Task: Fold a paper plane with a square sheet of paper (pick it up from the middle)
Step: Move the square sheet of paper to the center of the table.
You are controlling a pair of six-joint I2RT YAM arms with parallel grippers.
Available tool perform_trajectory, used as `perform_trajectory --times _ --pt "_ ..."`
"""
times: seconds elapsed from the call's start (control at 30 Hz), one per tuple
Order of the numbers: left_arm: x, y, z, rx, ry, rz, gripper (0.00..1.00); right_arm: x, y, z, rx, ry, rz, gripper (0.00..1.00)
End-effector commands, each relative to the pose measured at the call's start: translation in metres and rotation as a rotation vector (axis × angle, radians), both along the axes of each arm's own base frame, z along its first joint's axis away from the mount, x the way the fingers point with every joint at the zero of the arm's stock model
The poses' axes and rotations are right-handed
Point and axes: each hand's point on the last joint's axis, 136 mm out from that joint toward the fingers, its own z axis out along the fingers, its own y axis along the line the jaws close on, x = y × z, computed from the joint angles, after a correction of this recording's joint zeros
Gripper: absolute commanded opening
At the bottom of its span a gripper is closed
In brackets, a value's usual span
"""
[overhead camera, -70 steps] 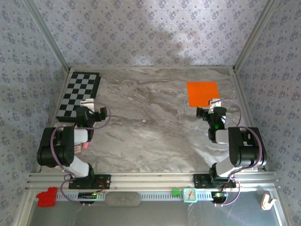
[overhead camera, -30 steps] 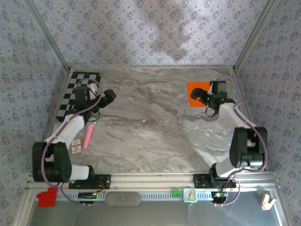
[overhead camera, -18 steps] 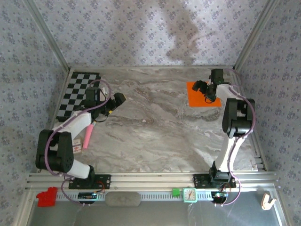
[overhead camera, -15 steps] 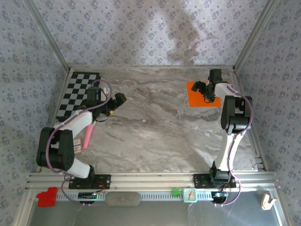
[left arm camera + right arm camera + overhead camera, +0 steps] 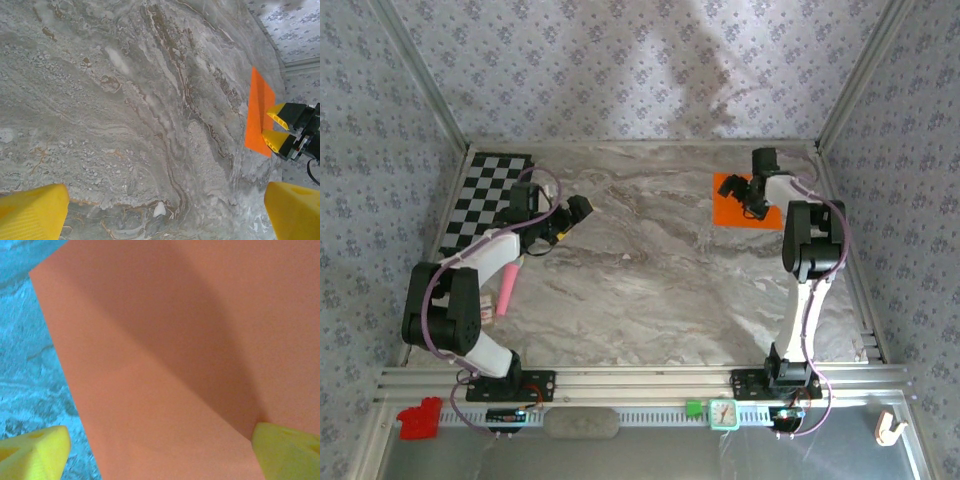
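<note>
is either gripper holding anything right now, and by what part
Nothing is held. The right gripper is open low over the square sheet of paper, and the left gripper is open above the table.

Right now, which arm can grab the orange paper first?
Right. The right claw hangs open over the flat bright orange square paper sheet; the left claw is far across the table.

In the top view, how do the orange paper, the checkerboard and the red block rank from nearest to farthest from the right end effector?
From the right end effector:
1. orange paper, directly under it, far right of the table.
2. checkerboard, across the table, far left corner.
3. red block, bottom left of the view, by the rail.
</note>
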Motion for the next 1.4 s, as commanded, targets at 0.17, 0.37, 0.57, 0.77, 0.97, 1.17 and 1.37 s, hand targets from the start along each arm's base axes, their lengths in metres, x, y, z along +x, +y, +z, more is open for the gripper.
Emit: perform_trajectory --times 0.17,0.37,0.57,0.77,0.97,1.17,1.37 --pt "0.003 0.004 -0.004 0.041 0.023 0.016 1.00 -0.108 0.098 -0.026 -0.030 0.210 -0.009 0.97" --pt "0.001 0.015 -0.011 0.090 0.059 0.040 1.00 -0.177 0.167 -0.023 0.002 0.250 -0.032 0.99" --pt "-0.007 0.018 -0.010 0.106 0.080 0.033 1.00 -0.170 0.200 0.031 -0.007 0.139 0.065 0.99" --pt "-0.015 0.015 -0.010 0.109 0.115 0.006 0.99 -0.146 0.176 0.041 -0.123 0.104 0.207 0.98" --pt "-0.021 0.008 -0.013 0.125 0.136 -0.024 0.98 -0.121 0.149 0.023 -0.131 0.147 0.286 0.94" --pt "-0.023 0.004 -0.019 0.167 0.163 -0.022 0.99 -0.108 0.129 0.004 -0.189 0.205 0.329 0.94" --pt "-0.025 -0.004 -0.023 0.171 0.189 -0.030 1.00 -0.109 0.126 -0.011 -0.208 0.231 0.322 0.97"
